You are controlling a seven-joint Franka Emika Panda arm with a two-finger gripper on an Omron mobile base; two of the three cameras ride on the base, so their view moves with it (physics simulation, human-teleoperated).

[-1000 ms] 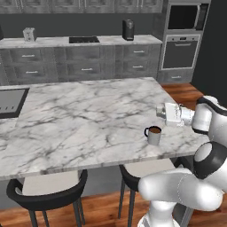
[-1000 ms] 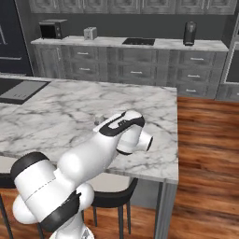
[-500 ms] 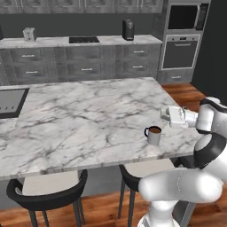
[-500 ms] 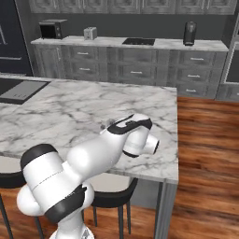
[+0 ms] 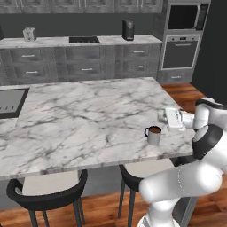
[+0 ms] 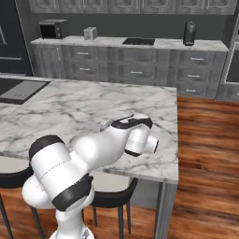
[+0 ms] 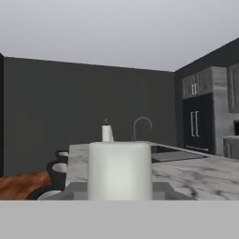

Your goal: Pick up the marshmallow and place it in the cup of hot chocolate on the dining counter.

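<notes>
Marshmallow: pale cream-white block, seen close up in the hand view, sitting between the fingers of the pincer. Held above the counter surface, not resting on it.

Pincer: only partly closed, clamped on the marshmallow. In the left base view it points sideways over the counter's right end, just beside and slightly above the cup; the marshmallow itself is too small to make out there.

Cup of hot chocolate: small light grey mug, dark handle toward the left, brown liquid inside. Stands upright near the counter's front right corner.

Dining counter: large white marble top with grey veins. A dark inset panel lies at its left end. Two dark stools with pale seats are tucked under the front edge.

Background: narrower worktop along the far wall, carrying a small toaster and a dark kettle; wall oven to the right; wood floor.
</notes>
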